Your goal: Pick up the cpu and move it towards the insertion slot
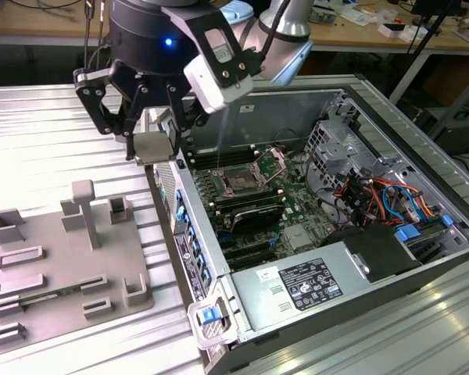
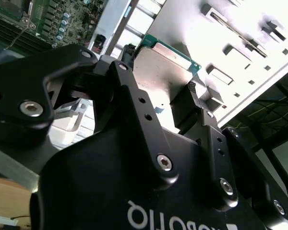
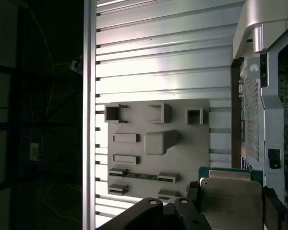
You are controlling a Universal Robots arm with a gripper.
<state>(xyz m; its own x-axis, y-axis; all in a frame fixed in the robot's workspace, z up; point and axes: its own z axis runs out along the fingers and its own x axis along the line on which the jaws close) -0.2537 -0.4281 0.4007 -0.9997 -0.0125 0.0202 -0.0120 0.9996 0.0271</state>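
The cpu [image 1: 151, 146], a small flat square chip with a pale silvery top, hangs in the air between the black fingers of my gripper [image 1: 152, 148], which is shut on it. It sits just above the near wall of the open computer case, between the grey tray [image 1: 62, 258] and the motherboard. In both wrist views the cpu [image 2: 165, 69] [image 3: 230, 201] shows its green edge, clamped by fingers [image 2: 198, 103] on two sides. The insertion slot [image 1: 241, 181], a square socket with a brownish centre and its metal load plate raised, lies inside the case toward the exterior view's right of the gripper.
The open computer case [image 1: 313, 203] holds memory slots, cables and a power supply [image 1: 309, 285]. The grey tray [image 3: 156, 143] carries upright pegs and rectangular recesses. Everything rests on a ribbed aluminium table [image 1: 31, 133]. The case wall [image 1: 184, 211] rises between the tray and the socket.
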